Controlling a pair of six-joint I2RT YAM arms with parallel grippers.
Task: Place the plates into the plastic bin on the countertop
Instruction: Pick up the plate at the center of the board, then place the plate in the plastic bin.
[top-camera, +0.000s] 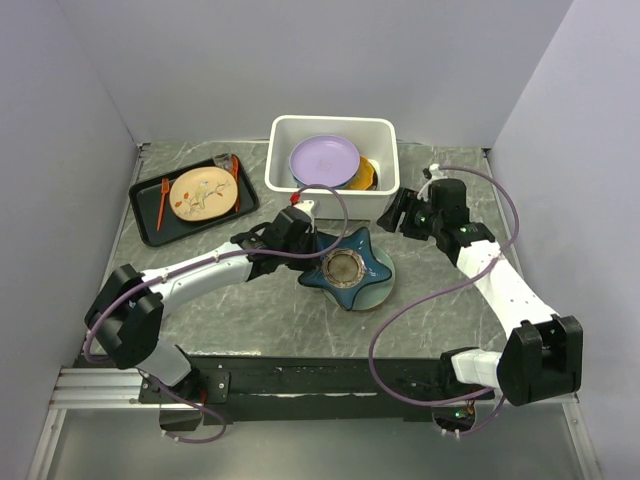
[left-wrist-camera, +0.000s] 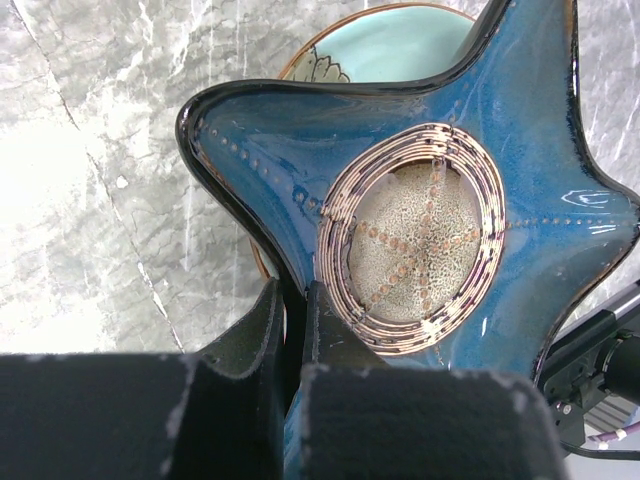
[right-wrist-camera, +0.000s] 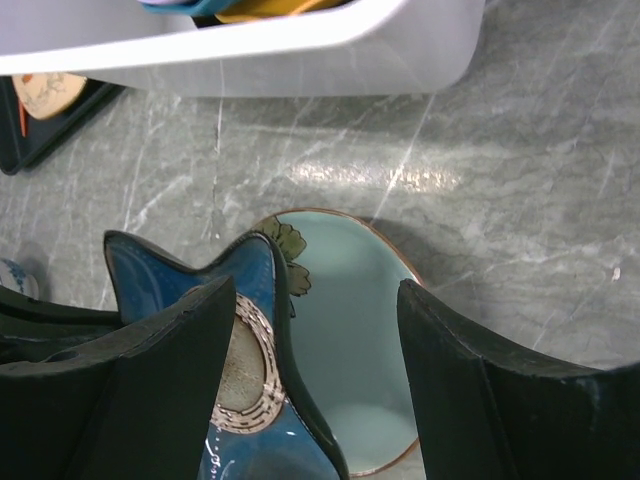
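Note:
The navy star-shaped plate (top-camera: 350, 268) lies over the pale green flower plate (top-camera: 378, 292) at the middle of the countertop (top-camera: 250, 320). My left gripper (top-camera: 308, 252) is shut on the star plate's left rim; in the left wrist view (left-wrist-camera: 297, 325) its fingers pinch that rim, with the star plate (left-wrist-camera: 420, 240) above the green plate (left-wrist-camera: 400, 45). My right gripper (top-camera: 398, 213) is open and empty beside the white plastic bin (top-camera: 283, 160). In the right wrist view (right-wrist-camera: 315, 345) it hangs over the green plate (right-wrist-camera: 350, 340) and star plate (right-wrist-camera: 160, 275).
The bin holds a lilac plate (top-camera: 324, 160) and an orange plate (top-camera: 366, 175); its wall also shows in the right wrist view (right-wrist-camera: 300, 60). A black tray (top-camera: 148, 215) with a beige plate (top-camera: 203, 192) and orange cutlery sits at the back left.

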